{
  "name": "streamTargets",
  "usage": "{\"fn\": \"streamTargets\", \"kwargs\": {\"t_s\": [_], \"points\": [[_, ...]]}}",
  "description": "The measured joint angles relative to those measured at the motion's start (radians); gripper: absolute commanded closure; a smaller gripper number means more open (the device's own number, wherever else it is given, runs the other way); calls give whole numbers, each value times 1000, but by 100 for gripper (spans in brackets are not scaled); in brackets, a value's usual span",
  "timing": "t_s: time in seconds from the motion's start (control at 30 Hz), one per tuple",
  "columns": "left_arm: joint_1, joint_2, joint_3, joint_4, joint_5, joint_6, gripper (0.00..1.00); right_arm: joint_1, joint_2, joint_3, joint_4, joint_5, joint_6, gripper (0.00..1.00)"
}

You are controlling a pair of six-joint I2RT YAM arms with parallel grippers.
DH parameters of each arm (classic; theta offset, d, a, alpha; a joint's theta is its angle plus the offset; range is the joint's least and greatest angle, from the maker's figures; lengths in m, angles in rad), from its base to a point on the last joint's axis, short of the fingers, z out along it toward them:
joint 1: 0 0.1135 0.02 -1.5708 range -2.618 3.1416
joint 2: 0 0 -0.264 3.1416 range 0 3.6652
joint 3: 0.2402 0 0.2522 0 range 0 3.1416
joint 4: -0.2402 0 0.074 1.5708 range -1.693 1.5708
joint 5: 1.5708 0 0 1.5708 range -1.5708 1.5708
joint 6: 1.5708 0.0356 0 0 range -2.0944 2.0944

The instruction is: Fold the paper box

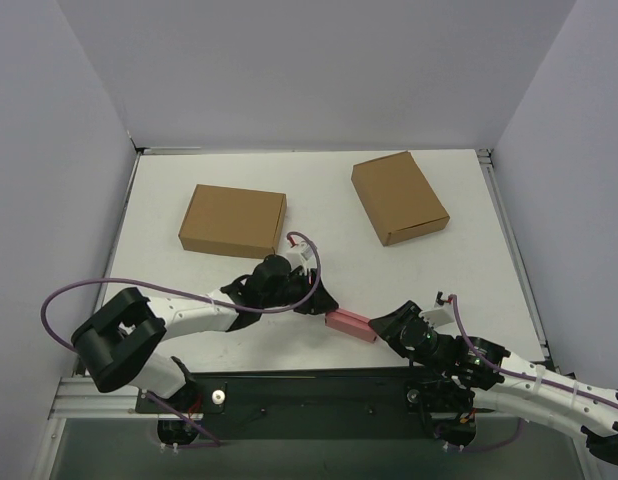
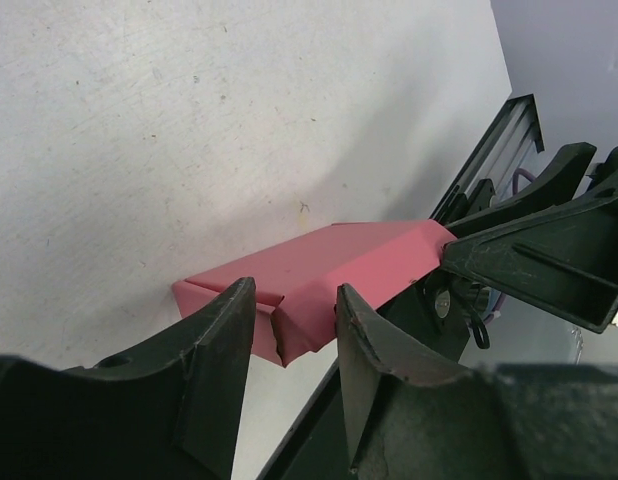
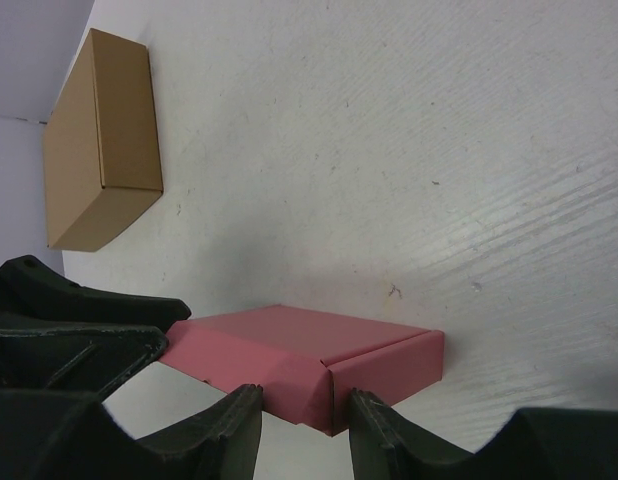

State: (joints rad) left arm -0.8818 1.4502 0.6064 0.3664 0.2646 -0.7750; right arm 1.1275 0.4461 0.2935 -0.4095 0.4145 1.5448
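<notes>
paper box (image 1: 350, 325): right gripper (image 3: 305, 400) pinches end; left gripper (image 2: 294, 300) straddles other end, grip unclear

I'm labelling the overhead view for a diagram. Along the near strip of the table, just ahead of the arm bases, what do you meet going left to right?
left gripper → pink paper box → right gripper
</notes>
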Motion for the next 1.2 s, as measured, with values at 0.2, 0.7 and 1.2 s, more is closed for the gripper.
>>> {"fn": "streamTargets", "kwargs": {"t_s": [0.2, 0.7, 1.2], "points": [[0, 3, -41, 81, 14, -8, 60, 1, 0, 0, 0, 0, 1, 63], [3, 13, -118, 253, 40, 85, 67, 13, 19, -3, 7, 20, 16, 67], [-92, -10, -149, 302, -105, 321, 67, 27, 78, 14, 6, 53, 17, 67]]}}
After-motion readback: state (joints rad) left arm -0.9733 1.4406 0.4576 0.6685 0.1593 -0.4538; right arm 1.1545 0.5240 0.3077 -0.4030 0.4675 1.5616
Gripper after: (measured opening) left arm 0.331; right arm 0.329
